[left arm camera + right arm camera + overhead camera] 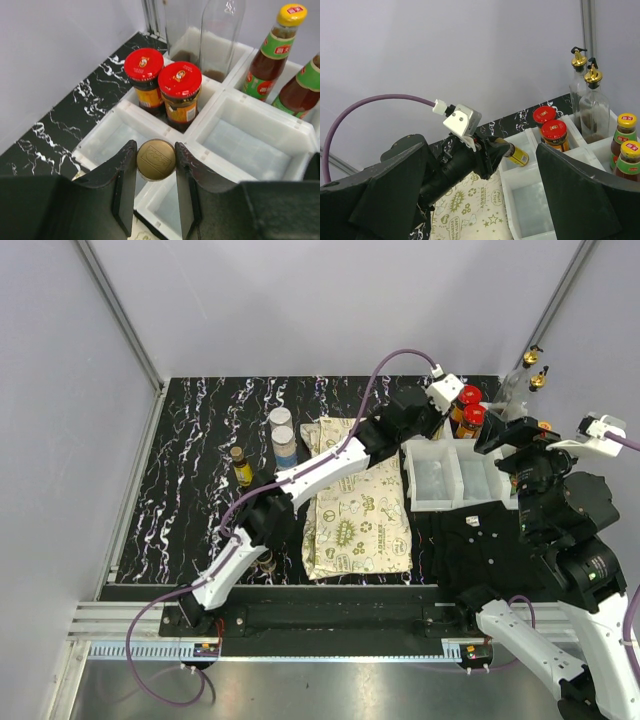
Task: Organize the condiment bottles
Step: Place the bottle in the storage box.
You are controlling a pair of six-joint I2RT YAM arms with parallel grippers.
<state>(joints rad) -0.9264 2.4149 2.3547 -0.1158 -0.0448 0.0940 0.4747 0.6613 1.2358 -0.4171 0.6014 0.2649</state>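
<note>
The left gripper [155,150] pinches a small gold-capped glass bottle [156,161] at its cap end. It hangs over the far-left corner of the white bins [220,97], beside two red-capped jars [179,80]. The bottle is probably light, rigid, slick and breakable, so the neck suits gripping. The right gripper [480,170] is spread and empty.

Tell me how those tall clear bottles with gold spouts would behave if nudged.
The tall clear bottles look narrow and high, so probably tippy, though the white bin walls around them should catch them. They seem glass, likely fragile. Only a little dark liquid shows, so probably light.
</note>
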